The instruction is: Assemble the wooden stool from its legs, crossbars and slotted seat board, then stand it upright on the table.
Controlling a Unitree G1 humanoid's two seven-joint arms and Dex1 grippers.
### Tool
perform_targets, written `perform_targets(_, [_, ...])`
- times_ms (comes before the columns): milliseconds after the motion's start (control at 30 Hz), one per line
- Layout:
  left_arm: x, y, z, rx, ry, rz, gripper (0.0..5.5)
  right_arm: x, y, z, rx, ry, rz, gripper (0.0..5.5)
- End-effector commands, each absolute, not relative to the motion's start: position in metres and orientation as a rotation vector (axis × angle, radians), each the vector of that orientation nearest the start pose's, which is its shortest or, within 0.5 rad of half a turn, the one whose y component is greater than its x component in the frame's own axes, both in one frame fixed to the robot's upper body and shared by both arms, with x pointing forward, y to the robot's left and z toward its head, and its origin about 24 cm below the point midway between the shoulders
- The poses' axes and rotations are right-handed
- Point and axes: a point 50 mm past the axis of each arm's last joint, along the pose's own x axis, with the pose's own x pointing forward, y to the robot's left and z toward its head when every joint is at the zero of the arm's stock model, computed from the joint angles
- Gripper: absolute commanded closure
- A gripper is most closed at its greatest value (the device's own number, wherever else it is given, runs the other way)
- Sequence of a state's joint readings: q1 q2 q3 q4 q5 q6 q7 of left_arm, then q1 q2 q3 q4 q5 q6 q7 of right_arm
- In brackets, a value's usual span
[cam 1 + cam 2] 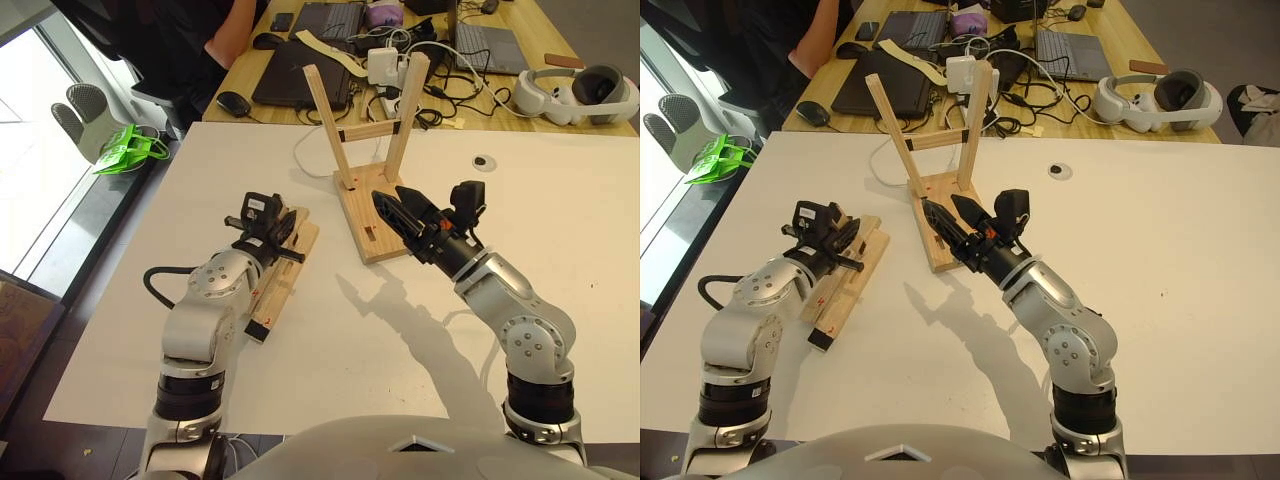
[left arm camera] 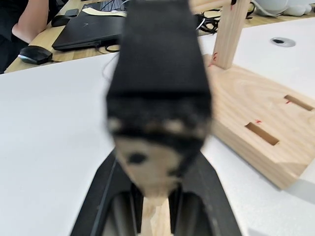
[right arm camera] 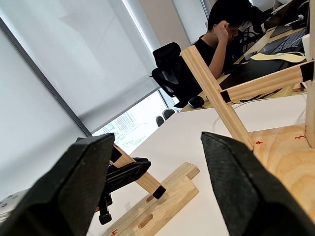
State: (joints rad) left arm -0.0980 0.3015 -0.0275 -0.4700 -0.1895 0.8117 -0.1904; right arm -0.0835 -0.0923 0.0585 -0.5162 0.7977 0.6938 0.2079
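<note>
Nearest on the left, the left tool (image 1: 272, 232) is clamped narrow on wood. From its wrist view a pale strip sits pinched between the black fingers. What it grips looks like a loose crossbar with black ends, held above two legs lying side by side. That piece is tilted in the air; the legs below lie flat on the white tabletop (image 1: 560, 260). Their long axis runs away from the robot and leans a little to the right as it goes.

Ahead and to the right of it, near but apart, the seat board (image 1: 358, 210) lies underside up. It is long the same way, with its near end swung right. Two upright legs (image 1: 330, 125) splay up from its far end, tied by a crossbar (image 1: 368, 131). The two empty slots (image 2: 261, 133) sit in the near half, facing up.

Further right, the right tool (image 1: 397, 207) hangs over the board's near right edge. Its fingers are spread wide and hold nothing.

The next move seems to turn on the left arm. It would have to fit its crossbar into a slot in one of the legs lying below it. The right tool is the nearer one for steadying the board.
</note>
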Motion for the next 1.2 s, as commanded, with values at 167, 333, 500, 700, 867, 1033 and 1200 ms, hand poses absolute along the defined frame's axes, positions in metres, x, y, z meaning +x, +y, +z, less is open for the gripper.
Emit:
perform_targets(167, [0.251, 0.171, 0.11, 0.282, 0.207, -0.287, 5.1, 0.231, -0.091, 0.13, 0.545, 0.075, 0.74, 2.25])
perform_targets(333, [0.249, 0.197, 0.1, 0.35, 0.252, -0.273, 5.1, 0.23, -0.091, 0.129, 0.546, 0.076, 0.735, 2.25])
perform_targets(500, [0.238, 0.198, 0.076, 0.334, 0.318, -0.283, 5.1, 0.231, -0.091, 0.129, 0.542, 0.081, 0.748, 2.25])
perform_targets(700, [0.235, 0.195, 0.072, 0.322, 0.322, -0.283, 5.1, 0.231, -0.092, 0.129, 0.536, 0.088, 0.748, 2.25])
perform_targets(867, [0.239, 0.195, 0.077, 0.321, 0.301, -0.267, 5.1, 0.23, -0.09, 0.128, 0.535, 0.093, 0.754, 2.25])
perform_targets(1033, [0.24, 0.192, 0.081, 0.315, 0.287, -0.272, 5.1, 0.23, -0.089, 0.128, 0.532, 0.094, 0.757, 2.25])
perform_targets(1200, [0.24, 0.189, 0.085, 0.291, 0.274, -0.28, 5.1, 0.23, -0.089, 0.128, 0.533, 0.095, 0.756, 2.25])
